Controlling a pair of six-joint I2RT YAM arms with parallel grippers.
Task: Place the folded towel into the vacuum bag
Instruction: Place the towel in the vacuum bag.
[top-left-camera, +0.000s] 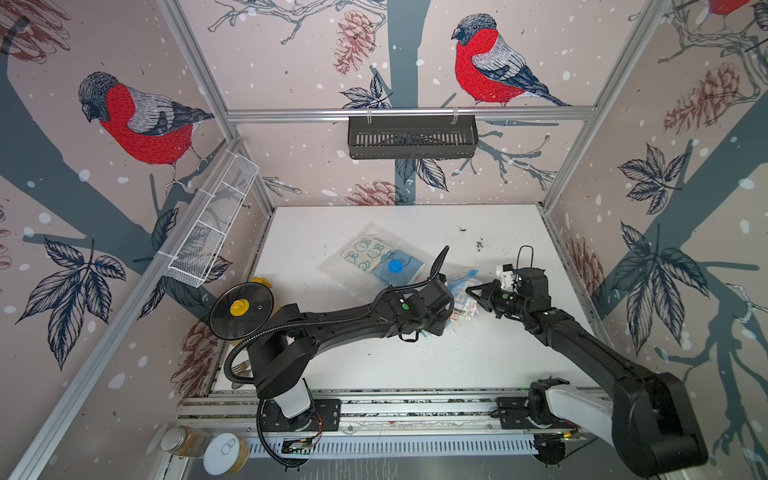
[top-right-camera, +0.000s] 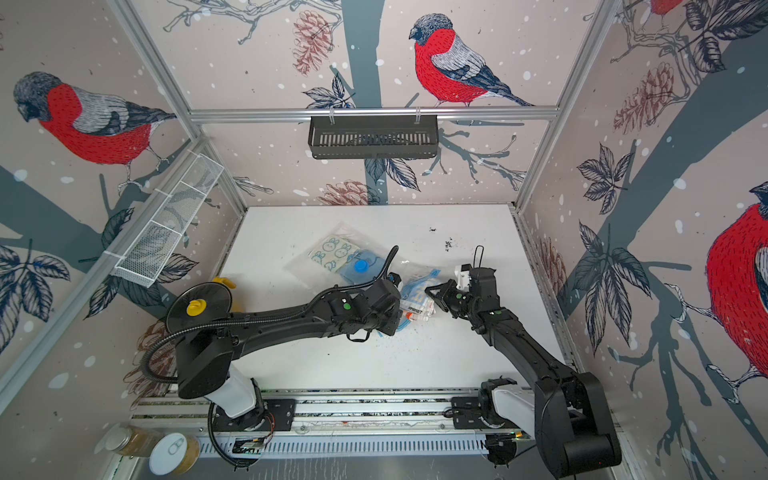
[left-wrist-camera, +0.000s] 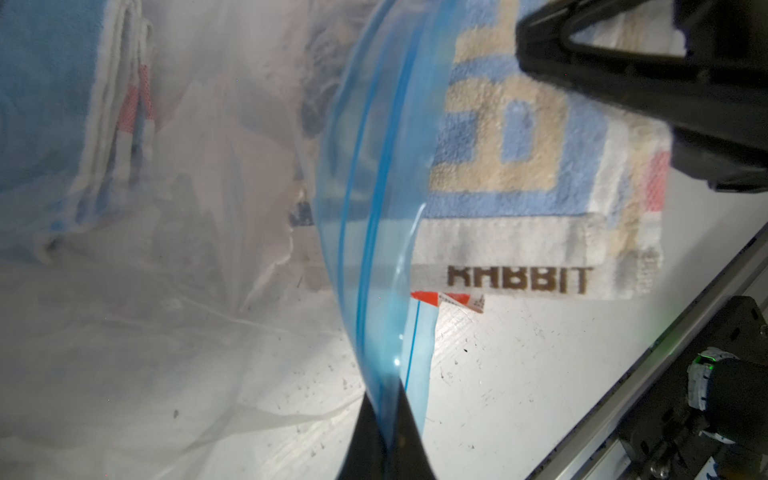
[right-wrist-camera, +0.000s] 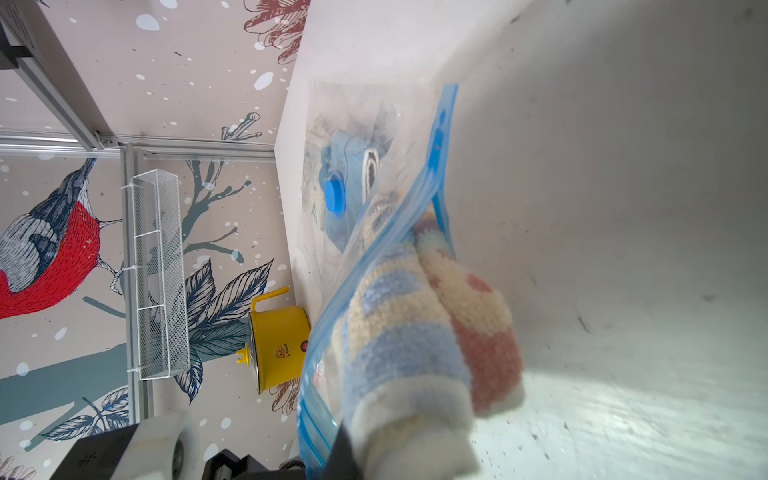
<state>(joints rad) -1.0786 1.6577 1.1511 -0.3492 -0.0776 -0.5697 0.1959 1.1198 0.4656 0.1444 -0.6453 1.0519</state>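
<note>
Now the vacuum bag (top-left-camera: 332, 266) lies around the middle of the white surface (top-left-camera: 415, 365). Its closed end points far and left, and its mouth points near and right. Its round blue valve cap (top-left-camera: 395, 265) is on the upper side, and both top views show cloth already inside: one piece with small rabbits and one blue piece.

The left tool (left-wrist-camera: 384, 432) is closed on the blue zip strip (left-wrist-camera: 374, 208) at the mouth of the bag. In the left wrist view its two dark fingertips pinch this strip and hold it up as a curved band above the surface.

The right tool (top-left-camera: 473, 293) is closed on the near end of the folded towel (top-left-camera: 461, 309). This towel is blue, beige and red, with the word RABBIT on its white border. It sits just right of the left wrist, between the two tools. In the right wrist view its far end passes between the two blue lips of the mouth, while the gripped end is outside the bag.

A yellow pot (right-wrist-camera: 278, 336) stands at the left edge of the surface.
</note>
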